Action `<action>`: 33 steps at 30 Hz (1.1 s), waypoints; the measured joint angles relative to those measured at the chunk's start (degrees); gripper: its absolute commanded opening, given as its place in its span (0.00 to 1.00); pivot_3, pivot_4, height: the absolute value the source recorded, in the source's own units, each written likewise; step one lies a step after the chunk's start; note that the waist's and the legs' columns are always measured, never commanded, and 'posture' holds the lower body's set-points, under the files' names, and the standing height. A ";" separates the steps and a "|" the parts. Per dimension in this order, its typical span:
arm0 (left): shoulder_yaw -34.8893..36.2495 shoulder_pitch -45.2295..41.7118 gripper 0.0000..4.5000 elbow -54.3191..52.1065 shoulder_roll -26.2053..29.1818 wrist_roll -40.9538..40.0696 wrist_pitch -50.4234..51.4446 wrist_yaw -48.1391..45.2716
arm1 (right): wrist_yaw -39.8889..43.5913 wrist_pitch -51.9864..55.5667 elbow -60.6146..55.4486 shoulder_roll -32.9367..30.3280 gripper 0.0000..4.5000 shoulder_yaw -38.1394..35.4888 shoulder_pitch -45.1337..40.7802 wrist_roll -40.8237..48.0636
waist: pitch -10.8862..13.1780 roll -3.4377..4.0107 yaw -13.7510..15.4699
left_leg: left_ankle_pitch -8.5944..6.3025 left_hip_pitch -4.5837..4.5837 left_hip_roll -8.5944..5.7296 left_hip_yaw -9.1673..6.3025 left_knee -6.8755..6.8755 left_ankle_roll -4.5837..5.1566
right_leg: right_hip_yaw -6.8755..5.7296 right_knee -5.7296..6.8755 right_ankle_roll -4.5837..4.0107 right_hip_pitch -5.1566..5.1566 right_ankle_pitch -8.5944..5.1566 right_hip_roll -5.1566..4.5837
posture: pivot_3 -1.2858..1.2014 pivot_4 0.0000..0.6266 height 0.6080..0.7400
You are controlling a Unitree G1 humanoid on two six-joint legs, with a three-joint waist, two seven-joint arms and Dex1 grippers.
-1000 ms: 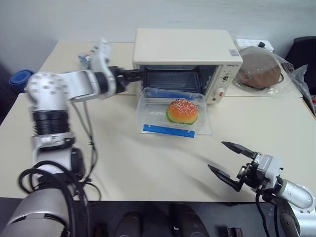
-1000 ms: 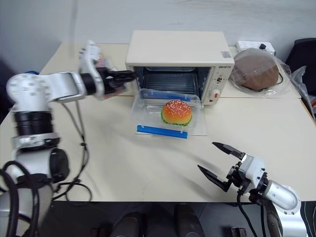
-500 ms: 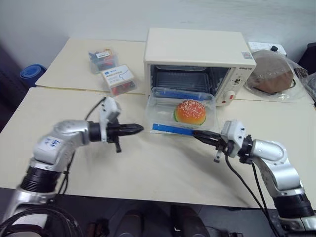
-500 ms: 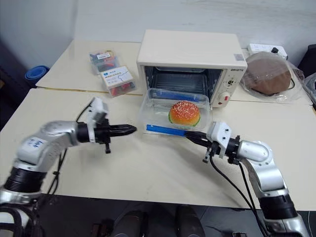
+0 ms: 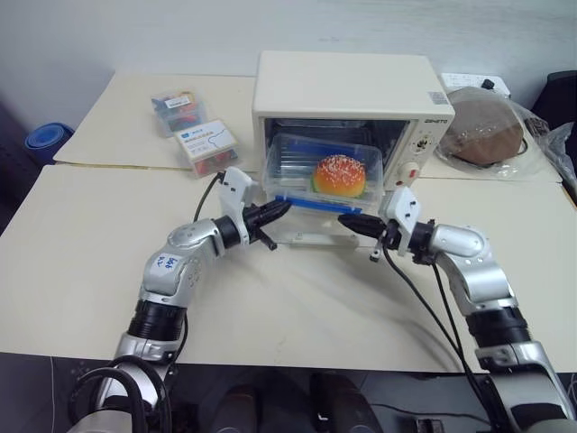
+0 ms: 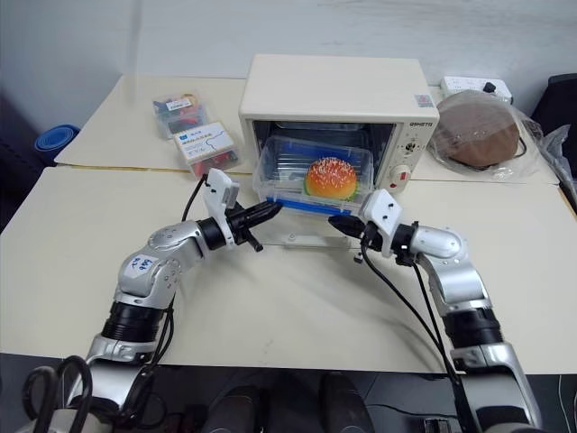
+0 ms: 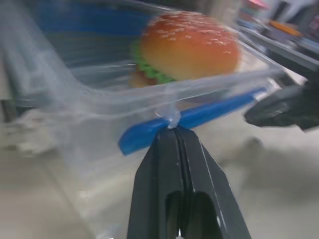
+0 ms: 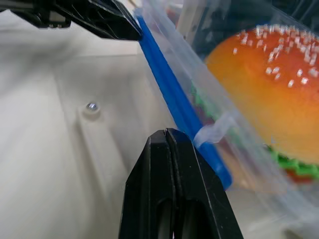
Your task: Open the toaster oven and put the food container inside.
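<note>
The toaster oven (image 5: pixel 344 95) is standing at twelve o'clock on the table (image 5: pixel 81 262), its glass door (image 5: pixel 306 240) lying dropped flat in front of the mouth. The food container (image 5: pixel 325 176) is sitting at the oven's opening, tilted, its far edge already in and its blue-clipped near edge hanging over the lowered door, the toy hamburger (image 5: pixel 340 175) riding inside.

The left gripper (image 5: pixel 281 208) is coming in from eight o'clock with its jaws closed together, tips pressing against the near blue clip (image 7: pixel 149 134) rather than pinching it. The right gripper (image 5: pixel 347 219) is arriving from four o'clock, likewise closed tight with nothing clasped, its tips touching the same clip's other end.

By my judgement the step is a two-handed push. Doing it well is calling for both tips to be advancing evenly toward twelve o'clock, staying low on the clip so the box is sliding level, not tipping or skewing against the oven wall.
</note>
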 measured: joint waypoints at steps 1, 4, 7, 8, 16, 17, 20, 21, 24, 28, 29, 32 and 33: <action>0.29 -0.66 0.00 1.03 -0.55 0.41 -0.83 0.49 | -0.80 -0.85 2.70 0.43 0.01 0.03 -1.71 -0.78 | 0.00 0.00 0.00 | 0.01 0.00 -0.02 0.01 0.00 -0.01 | -0.01 0.00 0.01 0.00 0.01 -0.01 | 0.52 0.24 1.00; 0.48 -2.81 0.00 4.00 -2.40 2.11 -3.85 1.18 | -4.86 -3.68 11.47 1.70 0.01 -0.35 -8.39 -3.38 | 0.00 0.00 -0.04 | 0.02 -0.02 -0.05 0.06 -0.01 -0.01 | -0.04 -0.03 0.03 -0.05 0.02 -0.04 | 0.52 0.24 1.00; 0.51 -4.82 0.00 8.33 -3.76 3.98 -6.62 1.61 | -7.77 -6.78 17.29 3.66 0.01 -0.49 -12.68 -4.88 | 0.00 0.00 -0.14 | 0.03 -0.06 0.00 0.05 -0.08 -0.05 | -0.04 -0.05 0.02 -0.10 0.01 0.00 | 0.52 0.24 1.00; 0.64 -5.45 0.00 9.99 -4.25 4.61 -7.61 1.95 | -8.27 -7.68 19.25 4.47 0.01 -0.46 -13.52 -5.41 | 0.00 0.00 -0.16 | 0.04 -0.06 0.00 0.06 -0.08 -0.05 | -0.04 -0.06 0.02 -0.11 0.01 0.00 | 0.52 0.24 1.00; 2.94 -11.74 0.00 22.59 -6.21 8.37 -15.67 4.92 | -12.87 -13.68 30.72 8.78 0.01 -0.36 -18.37 -8.78 | -0.01 0.00 -0.91 | 0.05 -0.94 -0.02 0.11 0.39 -0.06 | -0.07 0.55 0.08 -0.94 0.05 -0.04 | 0.52 0.24 1.00; 2.95 -11.58 0.00 22.46 -6.17 8.36 -15.56 4.77 | -12.70 -13.70 30.71 8.86 0.01 -0.40 -18.37 -8.61 | -0.01 0.00 -1.20 | 0.05 -0.98 -0.01 0.08 0.39 -0.06 | -0.06 0.55 0.08 -0.94 0.05 -0.04 | 0.52 0.24 1.00; 2.51 -7.86 0.00 16.63 -4.30 7.85 -11.88 1.99 | -8.49 -11.09 27.16 8.42 0.01 -0.43 -16.83 -6.96 | -0.01 0.01 -1.67 | 0.04 -0.98 0.00 0.08 0.38 -0.06 | -0.01 0.57 0.08 -0.94 0.05 -0.04 | 0.52 0.24 1.00; 2.39 -6.54 0.00 14.74 -3.47 7.66 -10.29 1.24 | -7.12 -10.11 25.67 8.09 0.01 -0.43 -15.89 -6.37 | -0.01 0.01 -1.76 | 0.04 -0.97 0.01 0.07 0.39 -0.06 | 0.00 0.59 0.08 -0.94 0.05 -0.03 | 0.52 0.24 1.00; 2.06 0.04 0.08 3.88 2.02 5.15 -2.72 -2.25 | -1.54 -6.12 17.29 4.82 0.00 -0.39 -10.92 -3.68 | -0.01 0.01 -1.84 | 0.03 -1.01 0.04 0.01 0.37 -0.08 | 0.06 0.62 0.08 -0.98 0.05 -0.02 | 0.52 0.24 1.00; 8.45 10.40 0.30 -10.79 12.72 0.03 0.82 -8.56 | 4.08 -1.15 6.80 -5.28 0.00 -3.42 -3.56 -0.48 | -0.01 0.02 -1.33 | 0.01 -1.02 0.02 -0.01 0.45 -0.07 | 0.06 0.40 0.07 -0.95 0.04 -0.06 | 0.52 0.24 1.00; 11.58 12.60 0.38 -14.43 15.10 -3.00 0.39 -11.83 | 5.01 -0.54 5.36 -7.58 0.00 -4.89 -2.02 0.31 | 0.00 0.02 -1.28 | 0.00 -0.99 0.03 -0.03 0.50 -0.06 | 0.03 0.33 0.06 -0.86 0.04 -0.07 | 0.52 0.24 1.00; 17.98 17.30 0.57 -20.23 22.32 -10.40 0.03 -22.09 | 7.20 -0.68 5.71 -11.98 0.00 -7.25 1.07 0.66 | -0.01 0.03 -1.28 | -0.06 -0.70 0.01 -0.01 0.39 0.03 | 0.04 0.23 0.03 -0.57 0.02 -0.08 | 0.52 0.24 1.00; 18.95 18.51 0.63 -20.68 23.58 -11.16 -0.51 -24.33 | 7.61 -0.82 6.14 -12.46 0.00 -7.40 1.54 0.70 | -0.04 0.07 -1.30 | -0.08 -0.64 -0.01 0.03 0.35 0.07 | 0.07 0.21 0.02 -0.55 0.02 -0.09 | 0.52 0.24 1.00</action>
